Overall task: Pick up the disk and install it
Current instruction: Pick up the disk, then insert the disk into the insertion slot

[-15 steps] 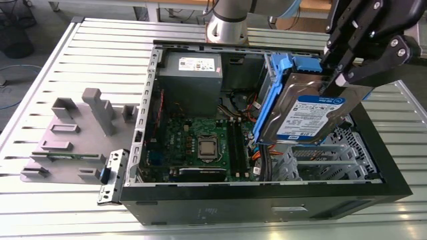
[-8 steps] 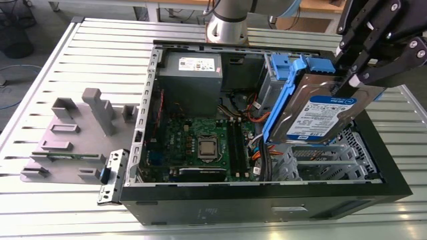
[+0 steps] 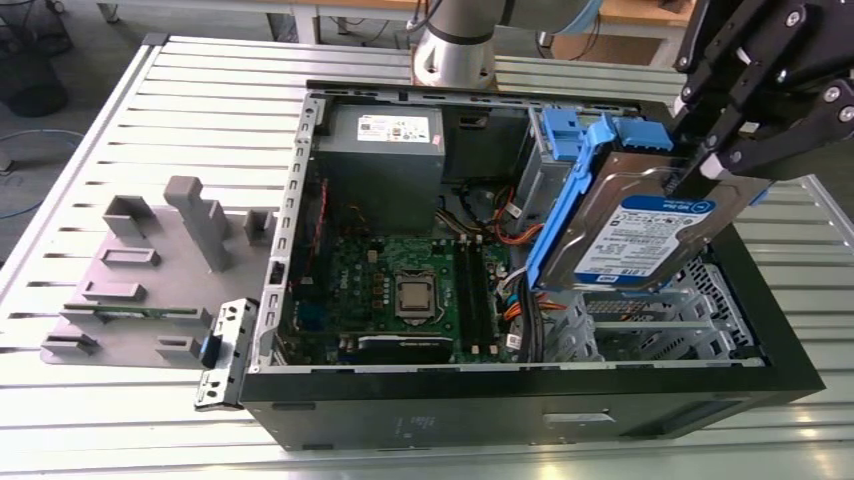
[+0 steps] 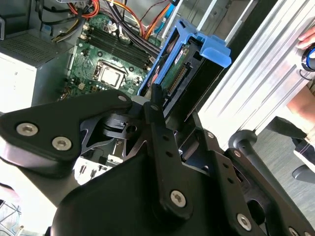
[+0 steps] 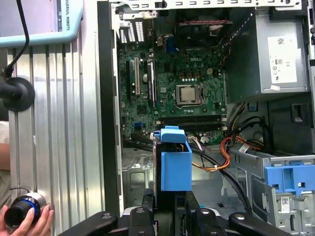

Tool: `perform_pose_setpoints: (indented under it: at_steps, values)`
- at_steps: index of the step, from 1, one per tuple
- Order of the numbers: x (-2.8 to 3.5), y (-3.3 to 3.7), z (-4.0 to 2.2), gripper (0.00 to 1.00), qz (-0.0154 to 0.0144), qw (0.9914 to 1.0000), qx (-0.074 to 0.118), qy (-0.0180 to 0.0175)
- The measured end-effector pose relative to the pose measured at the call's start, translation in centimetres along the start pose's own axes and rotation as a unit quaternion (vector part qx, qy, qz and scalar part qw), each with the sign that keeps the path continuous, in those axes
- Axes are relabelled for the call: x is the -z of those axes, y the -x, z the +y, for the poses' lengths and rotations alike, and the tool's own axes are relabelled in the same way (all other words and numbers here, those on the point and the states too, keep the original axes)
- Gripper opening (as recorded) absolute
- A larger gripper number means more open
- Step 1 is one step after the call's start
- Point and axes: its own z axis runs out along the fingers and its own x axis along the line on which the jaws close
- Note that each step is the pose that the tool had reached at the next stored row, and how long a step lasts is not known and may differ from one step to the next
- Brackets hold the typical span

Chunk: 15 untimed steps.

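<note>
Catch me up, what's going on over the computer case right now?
The gripper has its jaws closed on the disk, holding it tilted above the open computer case, over the metal drive bay at the exterior view's right. The disk is not seated yet.

exterior view: gripper [image 3: 707, 170] cut off by picture edge, covers disk [image 3: 647, 235] far corner | first wrist view: disk edge-on, label face hidden | hand [image 5: 42, 223] cut by edge
</note>
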Motion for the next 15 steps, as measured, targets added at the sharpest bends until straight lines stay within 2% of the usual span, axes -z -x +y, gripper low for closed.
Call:
perform_pose_setpoints:
  at_steps: [6, 10, 13, 15]
  values:
    - [-0.10, -0.80, -0.11, 0.35, 0.0001, 1.00000, 0.000, 0.0000]
    - [-0.46, -0.99, -0.20, 0.35, 0.0000, 1.00000, 0.000, 0.0000]
    - [-0.74, -1.00, -0.50, 0.35, 0.0001, 1.00000, 0.000, 0.0000]
    - [-0.88, -0.98, -0.94, 0.35, 0.0000, 1.00000, 0.000, 0.0001]
